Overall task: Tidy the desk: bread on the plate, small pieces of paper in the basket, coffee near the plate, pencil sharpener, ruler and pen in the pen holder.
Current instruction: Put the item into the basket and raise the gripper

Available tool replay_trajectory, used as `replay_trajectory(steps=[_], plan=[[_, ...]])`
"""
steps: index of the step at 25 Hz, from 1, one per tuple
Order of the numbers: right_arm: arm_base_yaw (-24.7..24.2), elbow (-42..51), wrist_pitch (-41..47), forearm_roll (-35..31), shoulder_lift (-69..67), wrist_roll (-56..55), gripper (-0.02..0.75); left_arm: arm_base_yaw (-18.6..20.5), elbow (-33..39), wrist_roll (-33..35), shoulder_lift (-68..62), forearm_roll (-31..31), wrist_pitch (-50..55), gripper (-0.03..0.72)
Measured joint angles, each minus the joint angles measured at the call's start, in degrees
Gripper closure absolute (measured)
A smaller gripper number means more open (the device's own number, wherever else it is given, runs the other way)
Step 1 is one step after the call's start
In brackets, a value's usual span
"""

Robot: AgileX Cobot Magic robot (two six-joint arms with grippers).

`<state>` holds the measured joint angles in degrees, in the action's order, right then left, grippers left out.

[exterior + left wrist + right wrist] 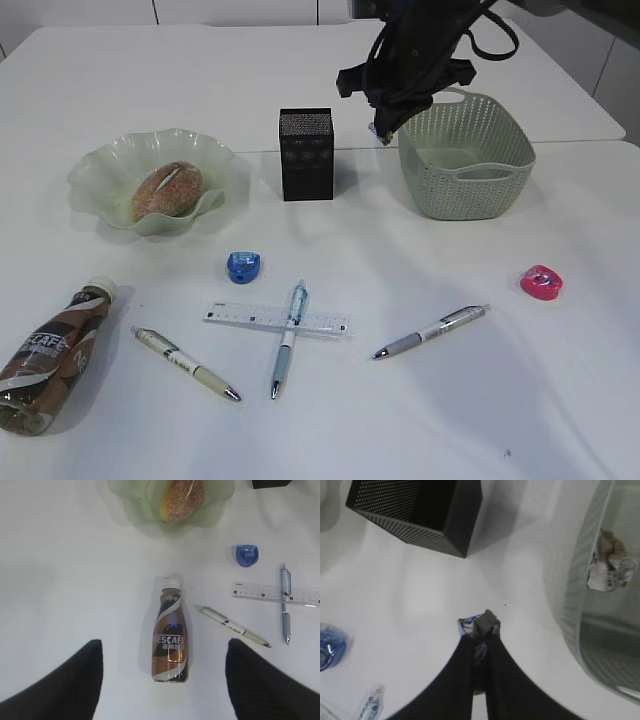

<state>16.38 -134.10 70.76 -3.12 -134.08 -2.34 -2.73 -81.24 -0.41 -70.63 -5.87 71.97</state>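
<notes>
Now the right gripper point(480, 626), pinched shut on a small blue-edged scrap point(469, 624) (probably paper, hard to tell), hangs between the black mesh pen holder point(305, 155) and the pale green woven plastic basket point(500, 192), whose near rim lies just to its right.

A sugared bread point(166, 189) lies in the wavy pale-green plate point(98, 165) at far left. A coffee point(52, 355) bottle lies on its side at near left, cap toward the plate. The black mesh pen holder point(306, 153) stands at far centre, the green basket point(466, 190) to its right, with a crumpled paper point(609, 566) inside. A blue sharpener point(243, 266) sits nearer than the holder, a pink sharpener point(541, 282) at right. A clear ruler point(276, 320) lies flat under a blue pen point(288, 339); a cream pen point(186, 363) lies left, a grey pen point(430, 331) right.
</notes>
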Motion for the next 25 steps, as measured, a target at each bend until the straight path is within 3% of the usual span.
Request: replay_trajectory(steps=[7, 14, 25], plan=[[-3.4, -0.2, 0.5, 2.1, 0.0, -0.6, 0.694, 0.0, 0.0, 0.0, 0.0, 0.0, 0.0, 0.150], [-11.1, -0.2, 0.7, 3.1, 0.0, -1.6, 0.694, 0.0, 0.0, -0.4, 0.0, -0.4, 0.0, 0.150], [-12.2, -0.2, 0.7, 4.9, 0.0, -1.6, 0.694, 0.0, 0.0, -0.6, 0.0, -2.4, 0.0, 0.150]])
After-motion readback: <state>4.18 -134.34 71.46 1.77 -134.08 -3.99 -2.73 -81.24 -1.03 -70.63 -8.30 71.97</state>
